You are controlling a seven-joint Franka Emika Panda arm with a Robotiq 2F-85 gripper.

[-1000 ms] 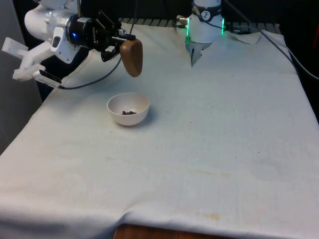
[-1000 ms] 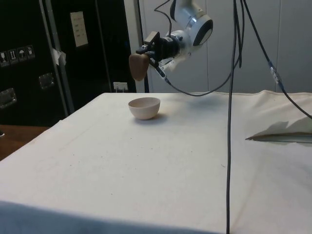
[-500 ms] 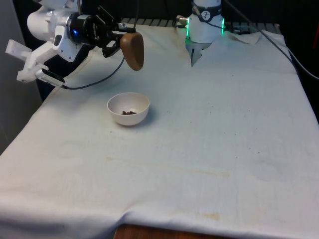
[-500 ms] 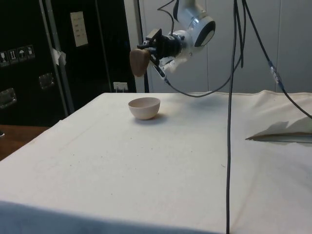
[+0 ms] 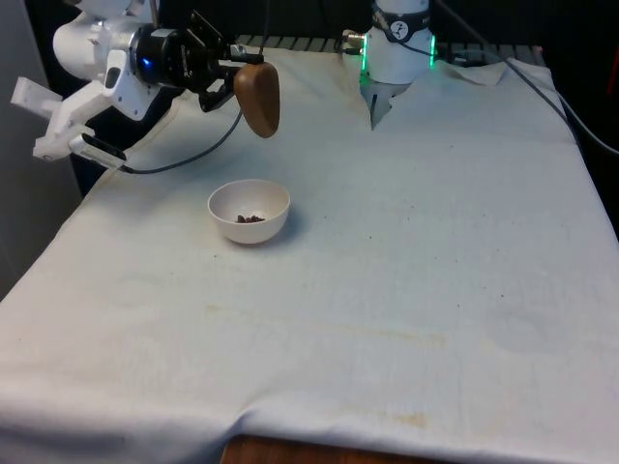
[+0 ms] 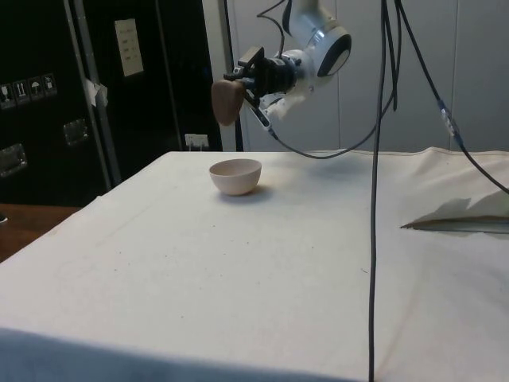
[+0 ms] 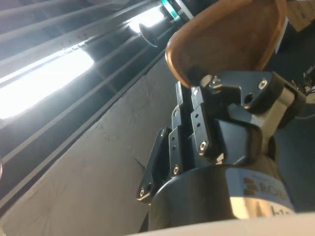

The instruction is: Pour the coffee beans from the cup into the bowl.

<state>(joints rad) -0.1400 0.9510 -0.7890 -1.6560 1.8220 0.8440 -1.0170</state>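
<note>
The gripper (image 5: 232, 79) was clamped on the brown cup (image 5: 257, 100), tipped above the bowl (image 5: 249, 212) holding beans (image 5: 250, 218).

A robotics laboratory test cell. The tabletop (image 5: 435, 290) is draped in a white cloth, black curtains (image 5: 290, 14) close off the far end, dark cabinets (image 6: 119, 95) bearing labels line one side, and loose cables (image 6: 374, 199) hang down over the work area.

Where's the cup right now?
The brown cup is held in the pincer, tipped in the air above and just behind the white bowl, at the front view's upper left.
</note>
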